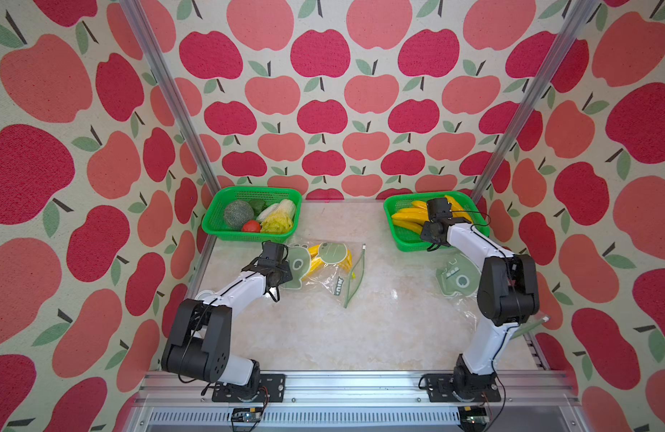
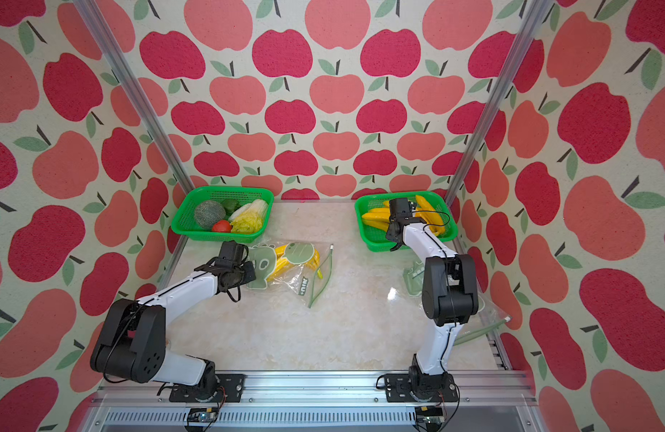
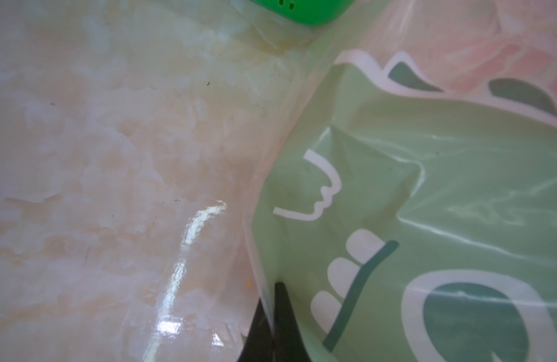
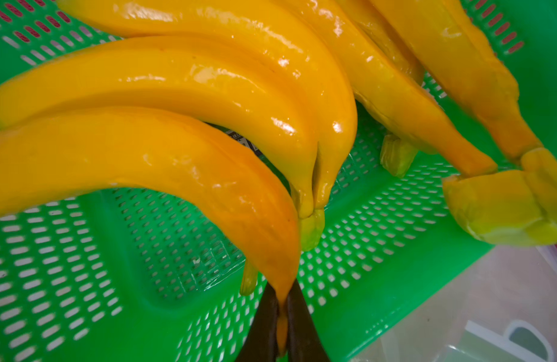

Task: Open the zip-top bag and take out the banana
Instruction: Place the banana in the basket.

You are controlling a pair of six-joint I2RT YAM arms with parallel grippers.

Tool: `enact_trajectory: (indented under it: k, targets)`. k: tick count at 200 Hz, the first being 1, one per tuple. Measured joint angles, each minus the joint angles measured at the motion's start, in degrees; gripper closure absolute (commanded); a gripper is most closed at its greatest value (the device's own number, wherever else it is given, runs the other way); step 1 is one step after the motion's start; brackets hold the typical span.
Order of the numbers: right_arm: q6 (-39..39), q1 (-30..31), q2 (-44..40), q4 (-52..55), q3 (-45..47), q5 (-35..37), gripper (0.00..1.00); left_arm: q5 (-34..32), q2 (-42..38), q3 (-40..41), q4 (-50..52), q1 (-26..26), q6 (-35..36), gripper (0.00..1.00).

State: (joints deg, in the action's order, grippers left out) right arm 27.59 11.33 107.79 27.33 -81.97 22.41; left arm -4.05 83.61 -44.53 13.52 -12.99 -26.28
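- My left fingers are pinched tight on the bag edge; it lies on the worktop, bananas inside.
- My right fingers clamp a banana by its stem tip, over the basket.

Marbled table — vegetable basket, banana basket, zip-top bag, second bag

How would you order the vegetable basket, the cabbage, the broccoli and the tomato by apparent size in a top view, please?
1. vegetable basket
2. cabbage and broccoli: they look about alike, so unranked
3. tomato
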Motion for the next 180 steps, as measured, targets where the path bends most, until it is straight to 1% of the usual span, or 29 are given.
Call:
enact_trajectory:
  k: [53, 81, 102, 126, 159, 180]
  targets:
    - [0.83, -0.22, 3.56, 1.18, -3.63, 0.02, 0.83, 0.31, 0.00, 0.00, -0.02, 0.00, 0.00, 1.00]
    - [1.09, -0.17, 4.44, 1.53, -4.66, -0.02, 0.75, 0.66, 0.00, 0.00, -0.02, 0.00, 0.02, 1.00]
    - [1.22, 0.22, 4.46, 1.46, -4.70, 0.00, 0.64, 0.90, 0.00, 0.00, -0.02, 0.00, 0.02, 1.00]
    - [1.09, 1.01, 4.28, 1.49, -4.70, -0.02, 0.58, 1.11, 0.00, 0.00, -0.02, 0.00, 0.02, 1.00]
    - [0.63, 2.12, 1.25, 1.57, -3.26, 0.00, 0.45, 2.10, 0.00, 0.00, -0.02, 0.00, 0.24, 1.00]
    - [-0.35, 3.69, -4.50, 0.48, 1.03, 0.00, 0.44, 2.71, 0.00, 0.00, -0.02, 0.00, 0.28, 1.00]
